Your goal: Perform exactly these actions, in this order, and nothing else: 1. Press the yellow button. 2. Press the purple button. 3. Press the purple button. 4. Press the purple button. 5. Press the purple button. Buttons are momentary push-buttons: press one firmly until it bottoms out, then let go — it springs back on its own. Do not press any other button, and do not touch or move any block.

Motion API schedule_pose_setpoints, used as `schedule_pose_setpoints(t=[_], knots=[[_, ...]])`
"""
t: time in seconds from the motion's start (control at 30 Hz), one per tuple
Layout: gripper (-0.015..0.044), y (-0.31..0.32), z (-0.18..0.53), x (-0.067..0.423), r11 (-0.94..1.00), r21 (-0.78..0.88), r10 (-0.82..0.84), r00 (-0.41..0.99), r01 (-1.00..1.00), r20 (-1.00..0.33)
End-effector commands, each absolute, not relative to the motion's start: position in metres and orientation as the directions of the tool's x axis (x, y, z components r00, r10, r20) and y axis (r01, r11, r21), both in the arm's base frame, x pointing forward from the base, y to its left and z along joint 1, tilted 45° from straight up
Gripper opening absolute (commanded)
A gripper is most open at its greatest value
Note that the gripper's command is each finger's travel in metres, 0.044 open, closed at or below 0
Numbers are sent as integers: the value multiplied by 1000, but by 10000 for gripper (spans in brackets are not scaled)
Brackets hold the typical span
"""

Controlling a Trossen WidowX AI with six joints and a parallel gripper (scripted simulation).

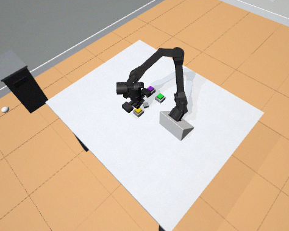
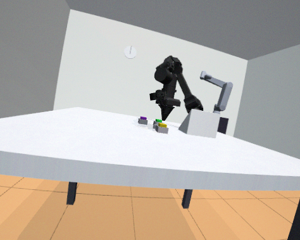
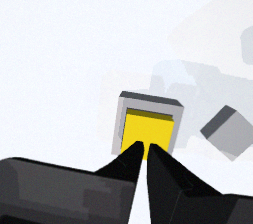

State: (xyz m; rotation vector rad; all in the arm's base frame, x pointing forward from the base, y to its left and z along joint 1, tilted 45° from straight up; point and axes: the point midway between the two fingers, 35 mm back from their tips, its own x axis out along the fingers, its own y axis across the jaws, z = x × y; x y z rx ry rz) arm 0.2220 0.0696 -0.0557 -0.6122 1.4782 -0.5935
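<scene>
The yellow button (image 1: pixel 138 110) (image 2: pixel 162 125) (image 3: pixel 148 132) sits on a grey base on the white table (image 1: pixel 112 154). The purple button (image 1: pixel 150 88) (image 2: pixel 143 118) stands behind it, to the left in the exterior view. My gripper (image 1: pixel 137 105) (image 2: pixel 166 117) (image 3: pixel 144 149) is shut with nothing between the fingers. Its tips point down just above the yellow button's near edge; in the wrist view they overlap that edge. I cannot tell whether they touch the button.
A green button (image 1: pixel 160 96) (image 2: pixel 158 121) stands right of the purple one. A small grey block (image 1: pixel 146 105) (image 3: pixel 228 131) lies beside the yellow button. The arm's grey wedge base (image 1: pixel 176 127) (image 2: pixel 200 123) stands to the right. A black cabinet (image 1: pixel 21 87) stands off the table.
</scene>
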Motion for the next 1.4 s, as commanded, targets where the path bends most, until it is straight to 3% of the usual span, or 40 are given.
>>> schedule_pose_setpoints(t=[0.0,1.0,1.37], knots=[[20,63,-61,222,712,-702,-702,11,-13,-712],[20,53,-71,221,711,-703,-703,11,-13,-711],[20,93,-32,222,713,-701,-701,11,-14,-713]])
